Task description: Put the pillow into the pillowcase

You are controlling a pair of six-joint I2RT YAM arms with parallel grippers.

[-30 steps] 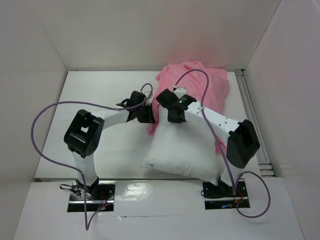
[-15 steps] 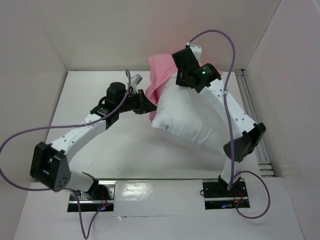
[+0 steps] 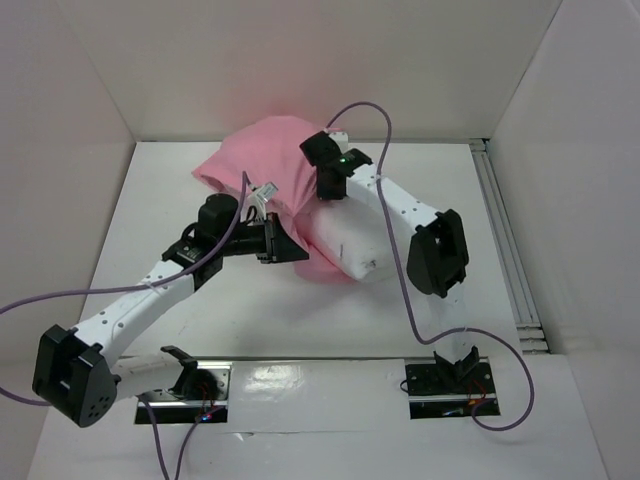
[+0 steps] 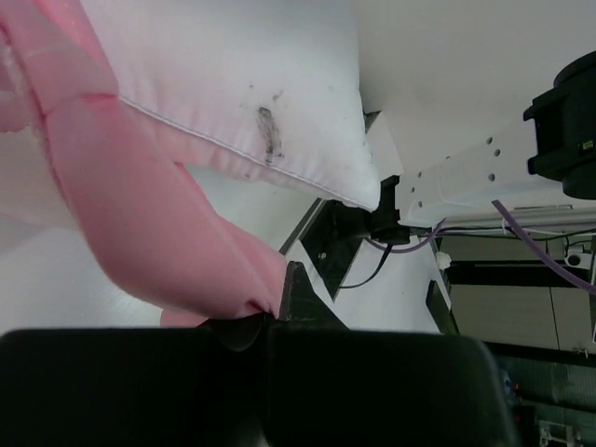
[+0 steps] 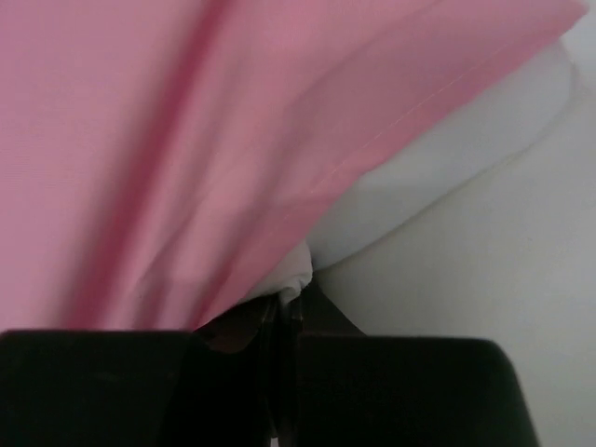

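The pink pillowcase [image 3: 255, 160] lies at the back middle of the table, pulled over part of the white pillow [image 3: 350, 245], whose near end sticks out. My left gripper [image 3: 287, 240] is shut on the pillowcase's lower hem, a pink fold [image 4: 186, 251] pinched at its jaws. The pillow [image 4: 233, 74] fills the top of that view. My right gripper [image 3: 326, 186] is at the pillowcase's opening. In the right wrist view its jaws are shut on a white tuft of the pillow [image 5: 447, 158], with the pink hem [image 5: 186, 140] lying over it.
White walls enclose the table on three sides. A metal rail [image 3: 505, 250] runs along the right edge. The right arm's elbow [image 3: 438, 255] stands just right of the pillow. Purple cables loop over both arms.
The pillow, held raised half a second ago, is still held up with the pink pillowcase drawn over part of it. The right gripper moved down and left; the left arm stretched farther out.
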